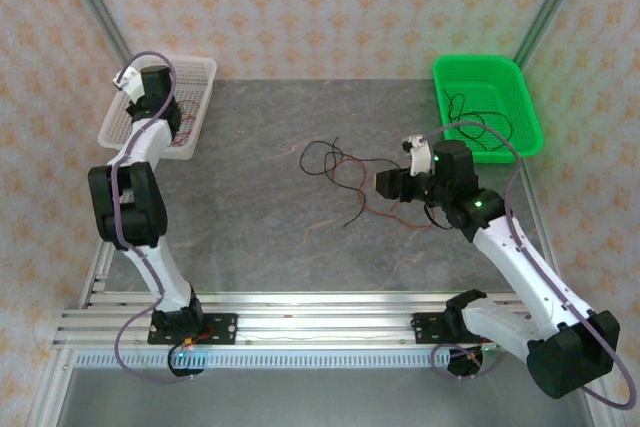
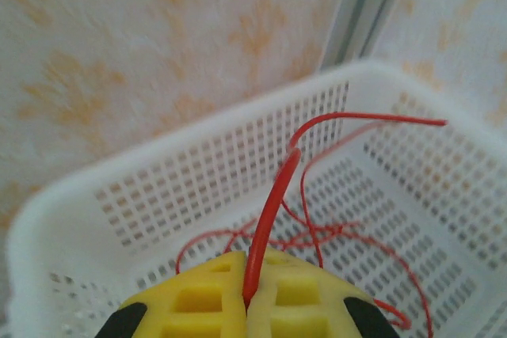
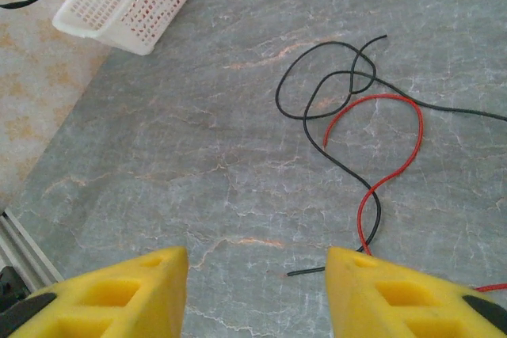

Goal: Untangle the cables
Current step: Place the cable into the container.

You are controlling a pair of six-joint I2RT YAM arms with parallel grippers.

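Cables (image 1: pixel 335 172) lie in three places: loose on the table, in a white basket and in a green one.

We see one grey table (image 1: pixel 250 237). At its middle is a tangle (image 3: pixel 348 93) of thin black and red strands, which cross one another so that we cannot count them apart.

Two baskets stand at the far edge. The white basket (image 1: pixel 205 82), far left, holds red cables (image 2: pixel 317 235) looped over its floor. The green basket (image 1: pixel 487 60), far right, holds black cables (image 1: pixel 480 122).

We count two grippers. The left gripper (image 2: pixel 247 279) hangs above the white basket, its fingers pressed together on a single red cable (image 2: pixel 273 195) that rises from between them and bends over the basket. The right gripper (image 3: pixel 257 275) hovers over the table just beside the tangle, its fingers spread and holding nothing.
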